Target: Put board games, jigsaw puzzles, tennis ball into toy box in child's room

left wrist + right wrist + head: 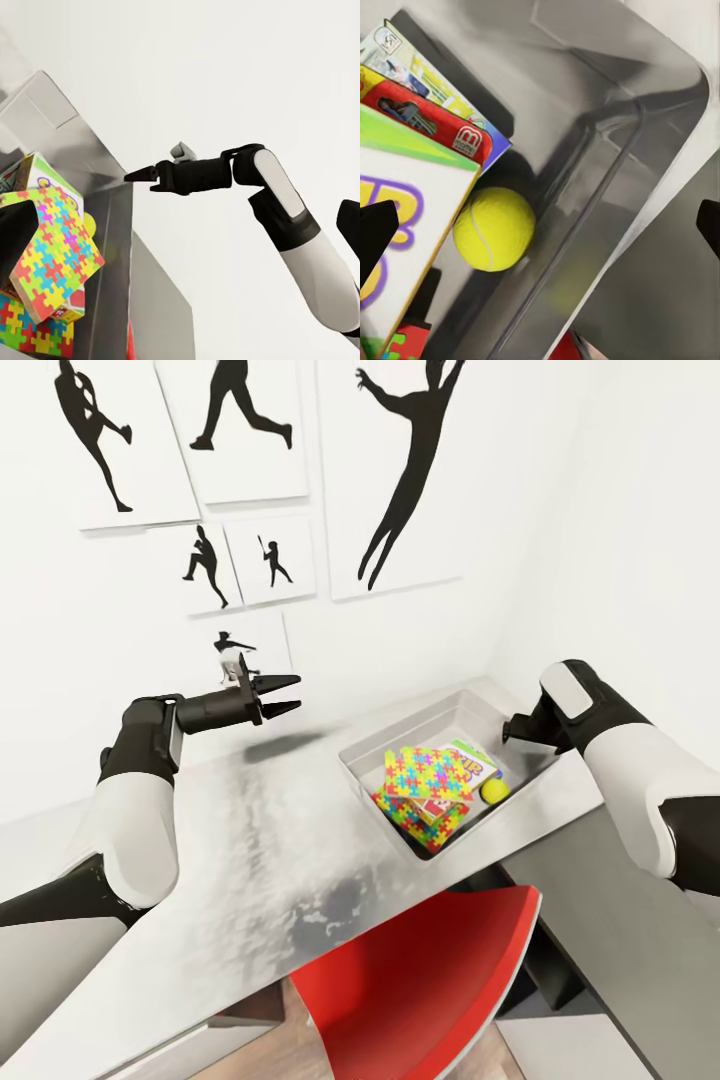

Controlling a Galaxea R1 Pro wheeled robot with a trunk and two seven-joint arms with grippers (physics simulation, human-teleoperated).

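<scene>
- Grey open-top plastic toy box point(362, 775) sits on the brushed-metal table point(250, 860), hard up against the table's right end near the room corner.
- Inside it: a bright multicoloured jigsaw puzzle box point(430, 774) on top of the stack, tilted, with a second puzzle box of the same pattern point(436, 828) under it at the near wall.
- Flat board game boxes point(431, 105) lie fanned under and beside the puzzles; the exact count is hard to read.
- Yellow-green tennis ball point(494, 790) rests on the box floor, touching the stack's edge and just beside the near wall. The far part of the floor is bare.
- Left gripper point(283, 696) hovers above the table, left of the box and well apart from it; fingers spread wide, nothing between them.
- Right gripper point(510, 732) is just above the box's right rim; in the right wrist view its black fingertips point(375, 232) are spread wide either side of the ball, holding nothing.
- Free tabletop runs left of the box.
- Red moulded chair point(420, 980) is tucked at the table's near edge, below the box.
- White wall with black athlete silhouette prints point(405, 470) is close behind.
</scene>
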